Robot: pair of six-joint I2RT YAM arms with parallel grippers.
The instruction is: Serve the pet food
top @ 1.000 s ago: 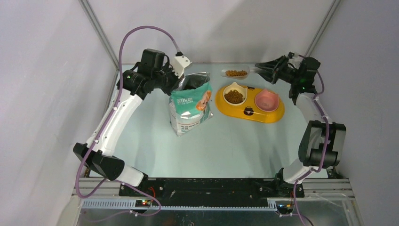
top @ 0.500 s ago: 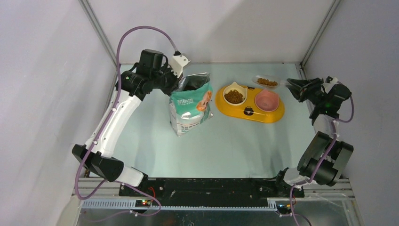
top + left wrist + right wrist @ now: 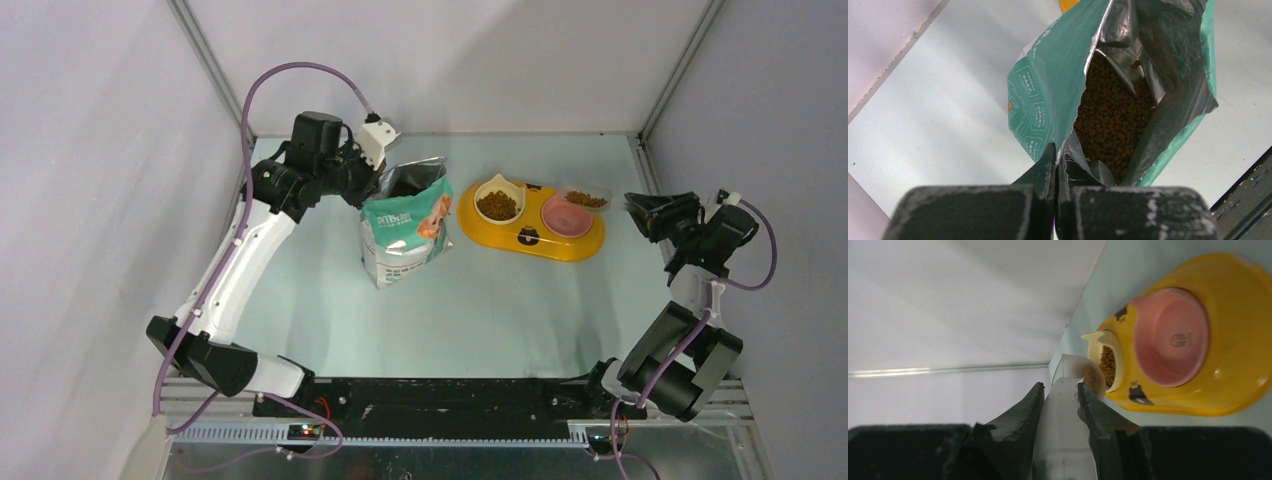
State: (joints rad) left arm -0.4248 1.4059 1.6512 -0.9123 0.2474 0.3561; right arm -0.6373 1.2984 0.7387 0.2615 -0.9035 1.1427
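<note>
Kibble (image 3: pixel 1113 115): small brown pellets. Heap inside open upright bag (image 3: pixel 400 240); portion in cream bowl (image 3: pixel 500 182); some in scoop (image 3: pixel 566 192) beside pink bowl (image 3: pixel 567 216).

I've got the bag (image 3: pixel 400 240) standing left of the feeder (image 3: pixel 560 247), pet food (image 3: pixel 1113 115) inside it and in the left bowl (image 3: pixel 500 182); the scoop (image 3: pixel 604 195), also loaded, is held up in the air near the right bowl's (image 3: pixel 566 218) far rim.

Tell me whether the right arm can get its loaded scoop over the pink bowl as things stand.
Probably yes: the right fingers grip the clear scoop, whose kibble end hangs beside the pink bowl, with nothing between them.
</note>
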